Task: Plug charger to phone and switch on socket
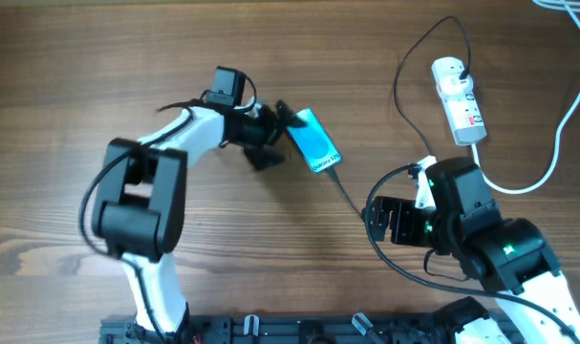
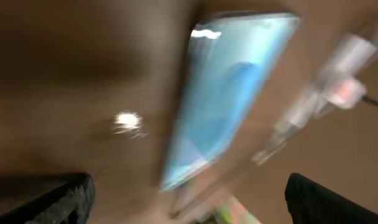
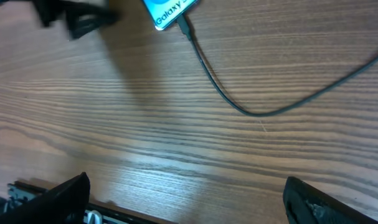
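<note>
Phone [image 1: 313, 140]: lying slantwise on the wooden table [image 1: 98, 57], cyan screen up, lettered end pointing toward the right arm. Taking the charger [image 1: 353, 201] as already seated, going by its small plug tip pressing into that lettered end and the thin black cable trailing off in a slack curve. Leaving that slack, seemingly, so that nothing is tugging the plug back out.

Finding the left gripper [image 1: 275, 136] at the phone's opposite end, fingers spreading wide and clasping nothing. Guessing at a swift move there, going by the blur. Not managing to tell whether any finger is touching the phone.

Finding the right gripper [image 3: 187, 198] gaping just as wide, empty too, hovering over bare wood near the plug and well apart from the socket [image 1: 459, 103].

Judging the switch to be the step remaining, and a reach for the right arm toward the far corner.

Getting from overhead the socket, the white adapter [image 1: 449, 70] at its end, the thick white cord [image 1: 557, 143] and the cable's whole route, though not the state of the red switch marks [image 1: 477, 118]. Getting from the right wrist alone the plug-to-phone joint up close. Getting from the left wrist only blur: a cyan slab and the white socket ahead of two dark fingertips.
</note>
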